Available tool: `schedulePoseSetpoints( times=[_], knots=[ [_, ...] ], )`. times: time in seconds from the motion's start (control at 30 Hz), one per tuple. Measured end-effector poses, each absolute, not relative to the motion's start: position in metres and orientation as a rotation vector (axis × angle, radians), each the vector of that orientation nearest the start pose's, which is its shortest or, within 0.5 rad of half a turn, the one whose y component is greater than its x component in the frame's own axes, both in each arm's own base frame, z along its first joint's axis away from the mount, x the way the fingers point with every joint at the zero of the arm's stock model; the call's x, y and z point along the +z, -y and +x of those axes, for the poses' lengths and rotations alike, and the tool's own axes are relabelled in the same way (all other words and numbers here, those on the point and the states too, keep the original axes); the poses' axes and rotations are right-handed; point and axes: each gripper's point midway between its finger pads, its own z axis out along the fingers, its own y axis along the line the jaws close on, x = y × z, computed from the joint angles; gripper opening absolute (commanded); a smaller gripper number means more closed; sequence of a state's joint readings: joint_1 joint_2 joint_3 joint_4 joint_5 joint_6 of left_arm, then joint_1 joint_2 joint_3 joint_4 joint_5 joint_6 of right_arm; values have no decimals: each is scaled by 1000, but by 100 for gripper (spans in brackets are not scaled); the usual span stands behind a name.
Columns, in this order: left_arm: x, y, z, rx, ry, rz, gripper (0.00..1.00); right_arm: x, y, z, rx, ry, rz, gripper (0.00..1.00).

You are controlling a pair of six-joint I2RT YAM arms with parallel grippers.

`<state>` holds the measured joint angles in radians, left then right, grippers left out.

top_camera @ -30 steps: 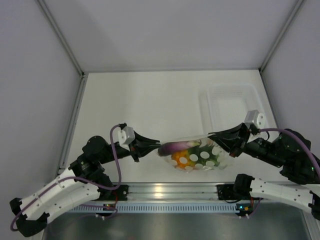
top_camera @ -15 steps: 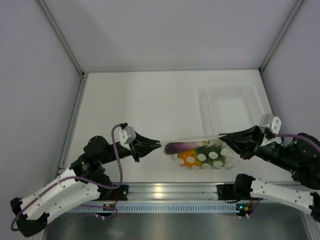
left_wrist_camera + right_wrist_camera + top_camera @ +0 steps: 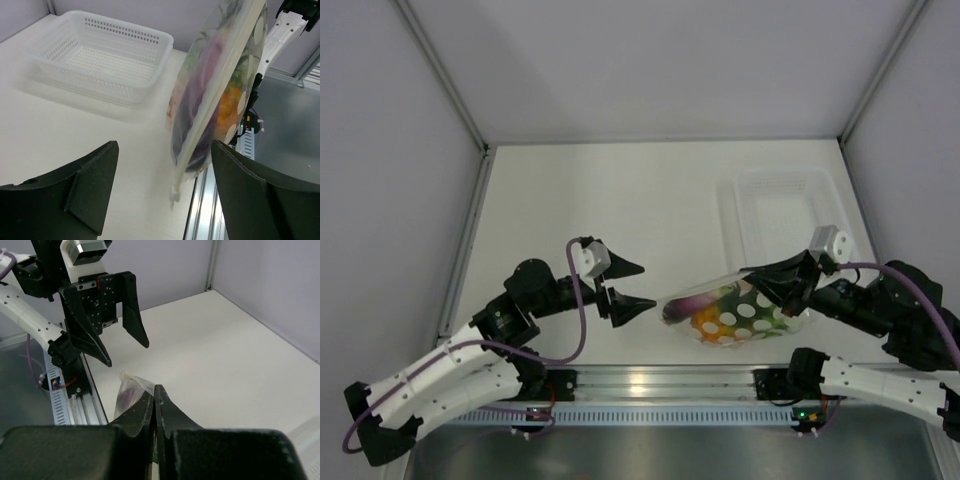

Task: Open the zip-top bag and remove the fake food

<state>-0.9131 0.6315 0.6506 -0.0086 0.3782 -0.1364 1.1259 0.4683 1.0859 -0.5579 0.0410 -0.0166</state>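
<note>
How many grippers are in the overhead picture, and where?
2. The left gripper stands open just left of the zip-top bag, apart from it; the right gripper is shut on the bag's right end. None hidden.

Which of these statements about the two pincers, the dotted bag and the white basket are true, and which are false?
1. The right pincer is shut on an edge of the zip-top bag. True.
2. The left pincer grips the other end of the bag. False: it is open and apart from the bag, with nothing between its fingers.
3. The fake food lies in the white basket. False: it is inside the bag.
4. The basket stands on the table, on the right arm's side. True.
</note>
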Motion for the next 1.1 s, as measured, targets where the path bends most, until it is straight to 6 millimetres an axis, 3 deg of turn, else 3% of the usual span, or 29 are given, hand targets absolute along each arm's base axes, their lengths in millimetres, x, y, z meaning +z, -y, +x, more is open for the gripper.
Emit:
schedulePoseSetpoints(
  times=[0.27,0.43,0.57,0.93,1.1],
  knots=[
    [319,291,131,-1121,-1401,943,72,368,-203,103,830,-1422,-880,0],
    [307,302,132,-1148,-1431,980,72,368,-207,107,842,-1441,-841,0],
    [305,303,133,-1142,-1421,965,66,367,-212,108,852,-1450,-844,0],
    [330,293,138,-1101,-1338,892,65,348,-220,107,857,-1478,-887,0],
    [328,295,138,-1104,-1342,898,61,348,-217,106,861,-1469,-879,0]
  ],
)
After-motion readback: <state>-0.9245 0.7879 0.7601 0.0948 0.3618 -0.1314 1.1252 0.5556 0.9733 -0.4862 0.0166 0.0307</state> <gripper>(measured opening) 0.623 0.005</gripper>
